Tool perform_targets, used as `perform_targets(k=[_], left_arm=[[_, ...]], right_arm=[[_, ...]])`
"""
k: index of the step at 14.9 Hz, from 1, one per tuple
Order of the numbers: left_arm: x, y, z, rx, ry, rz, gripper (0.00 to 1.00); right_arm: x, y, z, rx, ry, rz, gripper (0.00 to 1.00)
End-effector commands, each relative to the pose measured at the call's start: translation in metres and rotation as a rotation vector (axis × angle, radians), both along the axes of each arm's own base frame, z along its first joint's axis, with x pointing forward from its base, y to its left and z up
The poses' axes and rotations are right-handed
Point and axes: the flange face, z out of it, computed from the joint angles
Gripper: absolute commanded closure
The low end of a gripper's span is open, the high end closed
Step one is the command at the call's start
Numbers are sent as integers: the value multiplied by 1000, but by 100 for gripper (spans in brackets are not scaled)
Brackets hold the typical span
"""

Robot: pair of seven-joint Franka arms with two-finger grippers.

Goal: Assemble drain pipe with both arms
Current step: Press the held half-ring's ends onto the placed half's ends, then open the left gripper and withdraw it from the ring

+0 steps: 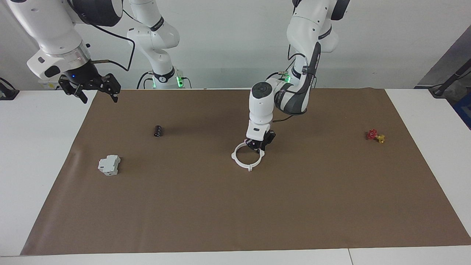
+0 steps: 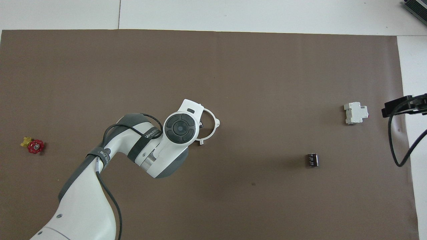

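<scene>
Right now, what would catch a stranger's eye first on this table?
Most striking is the left arm's black claw, down at the rim of a thin white plastic ring with small outer tabs lying mid-way along the brown paper mat. The right arm's black claw waits raised over the mat's edge at its own end of the table. A small red and yellow valve lies toward the left arm's end.

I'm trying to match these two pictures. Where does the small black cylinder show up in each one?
Facing view: the small black cylinder lies on the brown mat, toward the right arm's end, nearer to the robots than the grey-white block.
Overhead view: the same cylinder sits in the lower right part of the picture, below the block.
Shared landmark: the white ring at mid-table, under the left hand.
</scene>
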Motion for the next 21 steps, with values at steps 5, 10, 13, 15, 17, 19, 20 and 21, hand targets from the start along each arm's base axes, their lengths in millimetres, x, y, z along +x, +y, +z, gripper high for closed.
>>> perform_targets(k=[5,10,13,15,17,19,20,21], left_arm=[[-9,2,-6,30,12,-13,0],[10,37,79,92,23,4,0],[8,90,142,150,76,-76,0],[11,144,175,147,137,-136,0],[18,213,209,89,162,-221,0],[23,280,225,32,179,-277,0],[22,306,227,28,191,-312,0],[22,329,228,26,197,-345,0]], right_arm=[[-6,2,1,20,-22,-18,0],[-6,2,1,21,-22,-18,0],[-6,2,1,21,-22,-18,0],[-6,2,1,21,-22,-18,0],[-6,2,1,21,-22,-18,0],[-6,2,1,20,-22,-18,0],[-6,2,1,21,-22,-18,0],[-6,2,1,20,-22,-18,0]])
